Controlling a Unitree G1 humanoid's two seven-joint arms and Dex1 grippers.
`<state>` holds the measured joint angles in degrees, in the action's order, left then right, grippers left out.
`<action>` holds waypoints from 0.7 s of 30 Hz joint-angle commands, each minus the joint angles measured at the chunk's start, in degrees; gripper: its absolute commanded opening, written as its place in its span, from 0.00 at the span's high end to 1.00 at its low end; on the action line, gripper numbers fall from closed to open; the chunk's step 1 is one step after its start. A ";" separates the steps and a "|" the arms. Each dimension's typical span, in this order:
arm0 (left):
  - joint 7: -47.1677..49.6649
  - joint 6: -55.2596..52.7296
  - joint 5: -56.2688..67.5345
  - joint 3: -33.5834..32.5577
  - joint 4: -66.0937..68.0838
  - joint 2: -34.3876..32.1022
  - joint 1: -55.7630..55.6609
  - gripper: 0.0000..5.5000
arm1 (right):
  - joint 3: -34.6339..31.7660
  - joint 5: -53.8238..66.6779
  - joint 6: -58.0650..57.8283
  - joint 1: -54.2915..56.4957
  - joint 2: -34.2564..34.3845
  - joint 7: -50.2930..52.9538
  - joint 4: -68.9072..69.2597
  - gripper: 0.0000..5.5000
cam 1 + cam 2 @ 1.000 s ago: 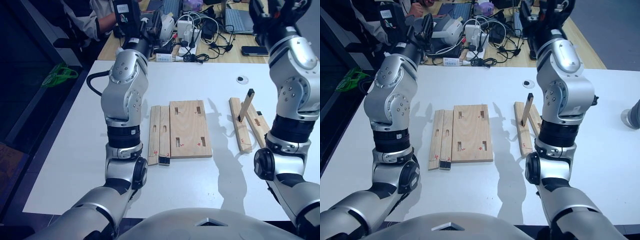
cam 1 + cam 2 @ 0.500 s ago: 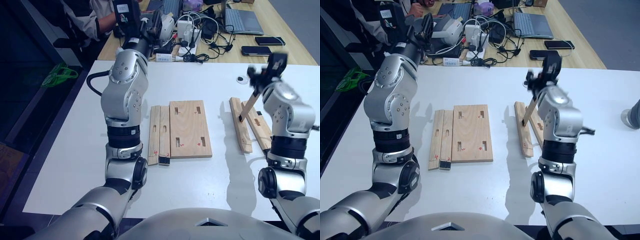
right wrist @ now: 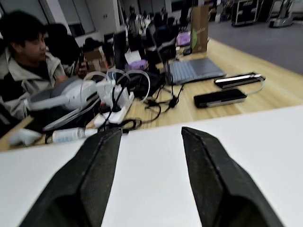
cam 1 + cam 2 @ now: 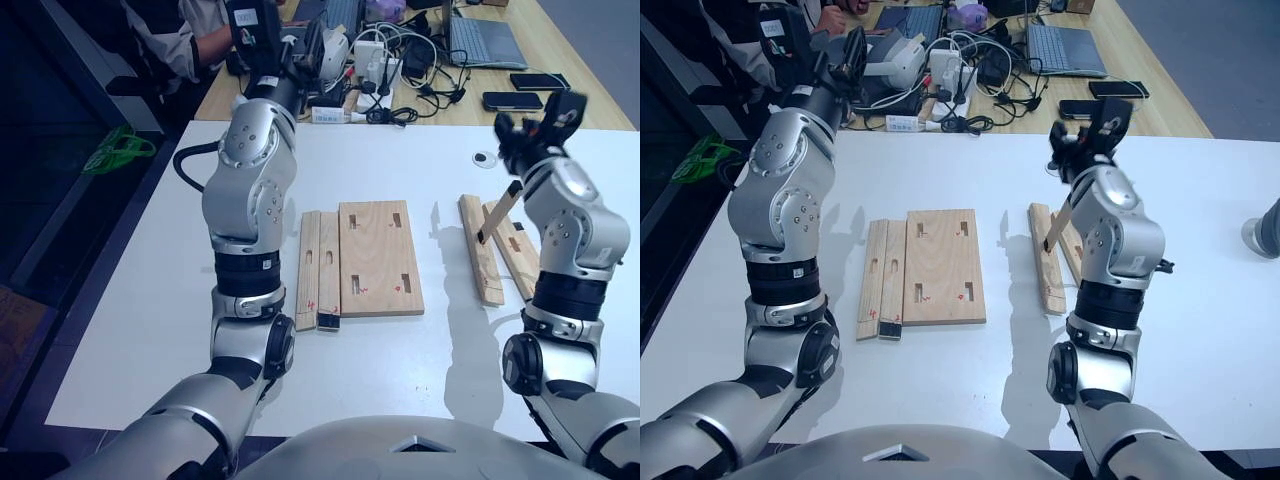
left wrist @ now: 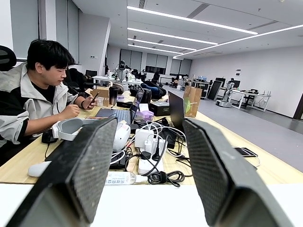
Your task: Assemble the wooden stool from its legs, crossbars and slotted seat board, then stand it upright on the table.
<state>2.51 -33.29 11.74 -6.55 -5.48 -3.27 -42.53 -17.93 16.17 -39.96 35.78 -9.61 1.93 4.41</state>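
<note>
Stool parts lay unassembled on the white table (image 4: 200, 300); both grippers were held high, carrying nothing.
The pale rectangular wooden seat board with four slots (image 4: 380, 258) lay flat mid-table, with two narrow slotted wooden strips (image 4: 318, 268) touching its left edge. Well apart on the right lay two long wooden bars (image 4: 482, 262) side by side, and a thin wooden stick (image 4: 497, 212) stood tilted in the left bar's slot. The right gripper (image 4: 537, 118) hung above the stick's top with its fingers (image 3: 97, 179) spread. The left gripper (image 5: 149, 142) was over the table's far edge, jaws released. A small white round disc (image 4: 485, 158) with a black spot lay near the far edge.
</note>
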 commanded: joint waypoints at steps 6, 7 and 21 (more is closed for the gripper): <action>0.44 -0.88 -0.38 0.40 -0.54 0.29 0.39 0.53 | -1.53 -6.70 -2.41 -3.46 -3.08 8.38 -3.34 0.57; 0.39 -0.85 -0.37 0.55 -0.49 0.39 0.41 0.53 | -1.73 -7.02 -3.77 -5.14 -2.73 8.84 -3.65 0.57; 0.93 -2.46 -0.33 2.07 -2.36 2.05 3.16 0.53 | 15.06 0.79 -17.34 -12.99 -1.09 -9.36 8.51 0.57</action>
<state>3.15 -34.76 11.73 -4.55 -7.20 -1.41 -39.60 -3.10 17.05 -56.68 22.72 -9.68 -7.22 11.40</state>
